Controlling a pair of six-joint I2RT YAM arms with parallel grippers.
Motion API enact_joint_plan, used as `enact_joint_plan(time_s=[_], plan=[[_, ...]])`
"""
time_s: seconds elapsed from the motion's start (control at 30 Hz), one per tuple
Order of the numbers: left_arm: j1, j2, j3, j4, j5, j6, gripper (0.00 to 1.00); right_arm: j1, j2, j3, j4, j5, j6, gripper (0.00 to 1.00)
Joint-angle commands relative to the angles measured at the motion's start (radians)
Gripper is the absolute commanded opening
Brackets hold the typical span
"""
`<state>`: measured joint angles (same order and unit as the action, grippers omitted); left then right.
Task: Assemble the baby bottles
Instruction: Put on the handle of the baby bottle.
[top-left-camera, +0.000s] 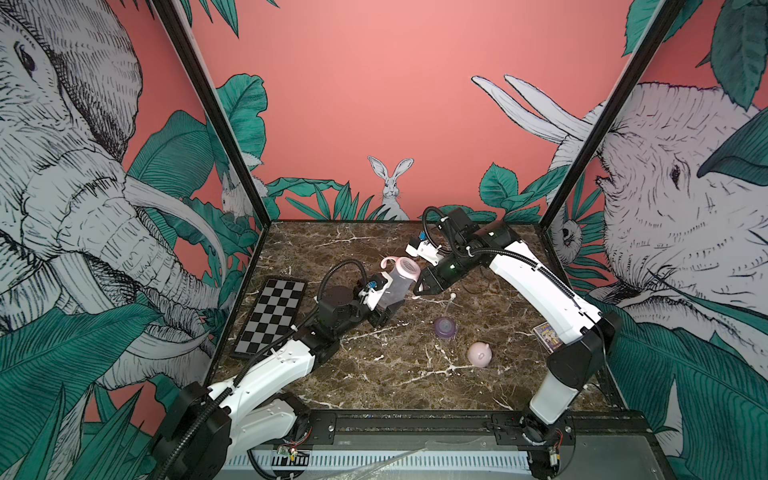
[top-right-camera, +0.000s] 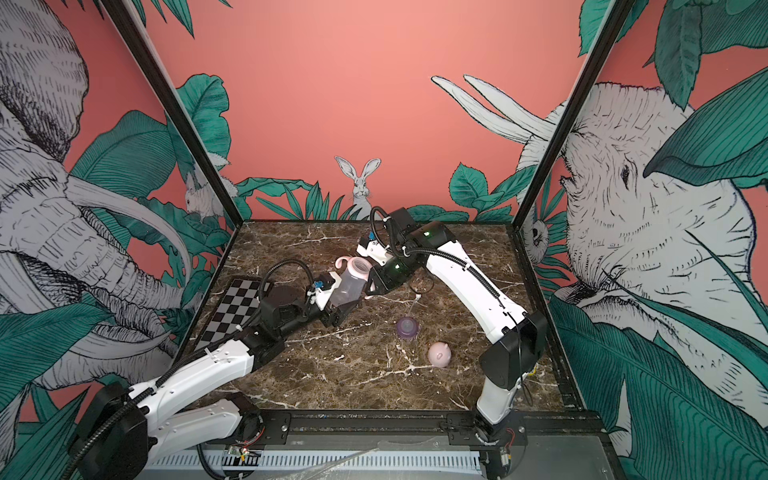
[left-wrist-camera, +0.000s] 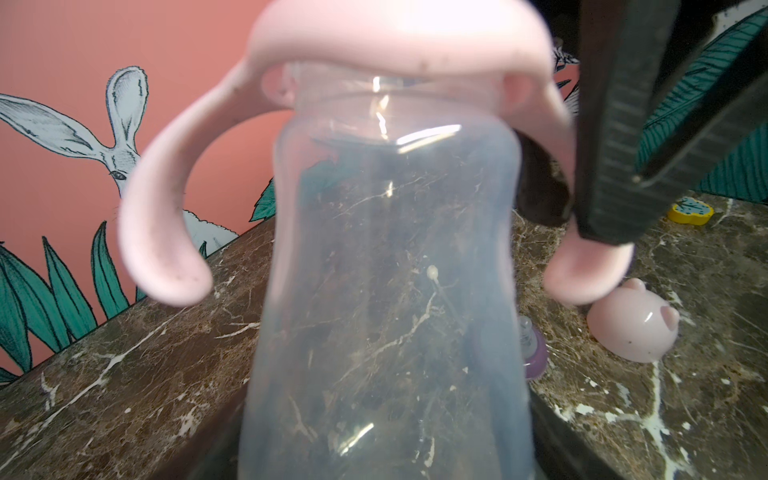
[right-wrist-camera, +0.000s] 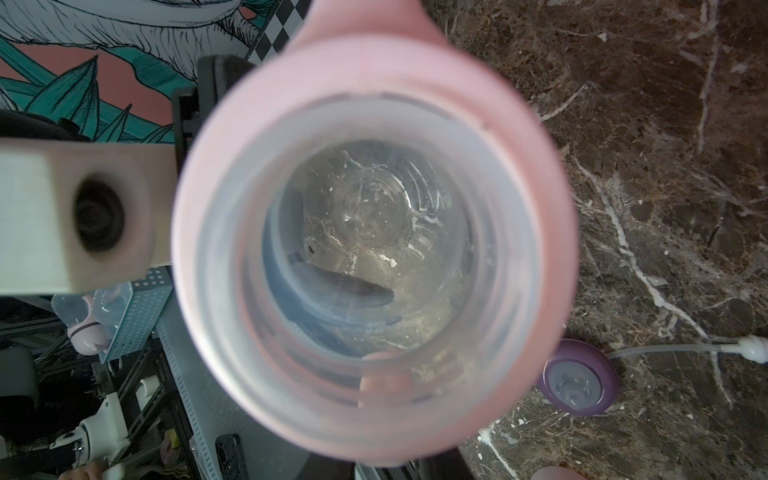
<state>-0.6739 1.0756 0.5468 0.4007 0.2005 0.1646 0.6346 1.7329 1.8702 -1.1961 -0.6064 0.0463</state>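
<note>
Top views both show the left claw (top-left-camera: 384, 307) clenched on the lower part of the clear bottle body (top-left-camera: 395, 286). The body is lifted above the tabletop (top-left-camera: 374, 374) and tilted, with the mouth higher than the base. The pink ring (top-left-camera: 405, 266) sits on its neck, and one handle curls out to the far side. The right claw (top-left-camera: 419, 289) comes from the opposite side and its tips meet at the other handle. The purple collar (top-left-camera: 444, 328) lies on the tabletop apart from the bottle, with its straw (top-left-camera: 449, 303) stretching toward the back wall. The pink cap (top-left-camera: 479, 354) rests near the collar, closer to the front edge, and does not touch it. A checkered board (top-left-camera: 270, 316) lies at the left side.

Left wrist view is filled by the clear bottle body (left-wrist-camera: 386, 291), with the pink ring (left-wrist-camera: 395, 37) on top and both handles hanging down. The black fingers (left-wrist-camera: 611, 124) of the right claw are pinched on one handle, one finger in front of it and one behind. The pink cap (left-wrist-camera: 636, 324) lies behind on the tabletop.

Right wrist view looks straight into the open mouth of the body (right-wrist-camera: 365, 216), with the pink ring (right-wrist-camera: 374, 75) around the rim. The purple collar (right-wrist-camera: 577, 382) lies beside it on the tabletop.
</note>
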Motion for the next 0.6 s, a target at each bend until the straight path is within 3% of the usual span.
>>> enact_joint_plan(time_s=[0.0, 0.07, 0.17, 0.27, 0.57], plan=[[-0.009, -0.034, -0.007, 0.053, -0.001, 0.029, 0.55, -0.003, -0.002, 0.028, -0.047, -0.020, -0.040, 0.24], [-0.010, -0.031, -0.003, 0.056, 0.000, 0.029, 0.55, -0.002, 0.003, 0.041, -0.053, -0.026, -0.044, 0.28], [-0.015, -0.026, 0.001, 0.059, -0.001, 0.027, 0.55, -0.002, 0.007, 0.054, -0.060, -0.011, -0.046, 0.49], [-0.016, -0.030, -0.007, 0.081, -0.007, 0.016, 0.55, -0.002, -0.012, 0.038, -0.032, 0.017, -0.036, 0.63], [-0.016, -0.032, -0.019, 0.102, -0.011, -0.008, 0.55, -0.079, -0.124, -0.065, 0.119, 0.017, 0.045, 0.76]])
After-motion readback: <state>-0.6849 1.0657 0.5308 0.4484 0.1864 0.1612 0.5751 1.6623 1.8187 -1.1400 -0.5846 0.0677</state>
